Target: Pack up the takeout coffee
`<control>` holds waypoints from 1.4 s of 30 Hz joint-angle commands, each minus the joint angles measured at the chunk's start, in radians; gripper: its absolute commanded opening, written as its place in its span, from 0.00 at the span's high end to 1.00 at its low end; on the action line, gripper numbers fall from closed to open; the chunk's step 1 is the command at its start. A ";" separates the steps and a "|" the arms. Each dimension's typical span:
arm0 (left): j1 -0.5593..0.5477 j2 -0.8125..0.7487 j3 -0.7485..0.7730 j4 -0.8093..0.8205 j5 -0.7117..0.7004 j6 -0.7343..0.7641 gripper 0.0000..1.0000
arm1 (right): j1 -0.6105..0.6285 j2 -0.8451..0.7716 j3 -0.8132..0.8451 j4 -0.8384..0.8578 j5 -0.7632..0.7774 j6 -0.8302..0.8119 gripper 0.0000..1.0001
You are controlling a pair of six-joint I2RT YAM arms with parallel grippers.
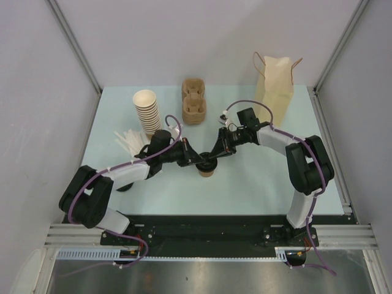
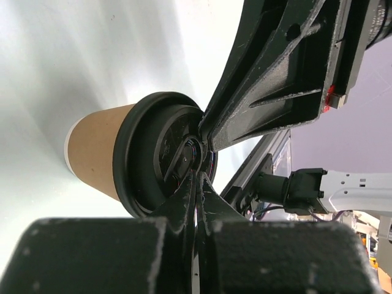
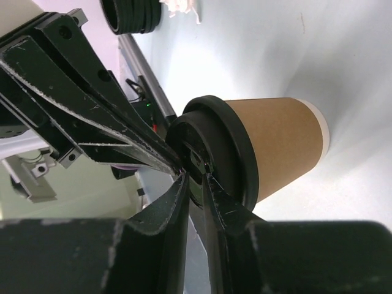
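Left gripper (image 2: pixel 197 177) closed, tips pressed on the black lid (image 2: pixel 138 159). Right gripper (image 3: pixel 196 177) narrowly parted, tips on the same lid; grip undetermined. Takeout coffee (image 1: pixel 207 169): brown paper cup, pale base band, lid seated, upright at centre of table (image 1: pixel 257 177), between both arms.

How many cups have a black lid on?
1. The lidded cup stands mid-table, with the left hand and right hand touching its lid. The stack of cups at the back left has no lids. Another could be hidden from view.
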 commanded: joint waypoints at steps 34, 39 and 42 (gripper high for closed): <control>-0.016 0.012 0.047 -0.008 0.011 0.061 1.00 | 0.018 -0.126 -0.106 0.142 0.008 0.022 0.75; -0.028 -0.002 0.059 0.022 0.034 0.041 1.00 | -0.031 -0.159 -0.106 0.141 -0.029 0.061 0.75; -0.036 0.000 0.066 0.025 0.037 0.037 1.00 | -0.038 -0.189 -0.106 0.116 -0.035 0.071 0.74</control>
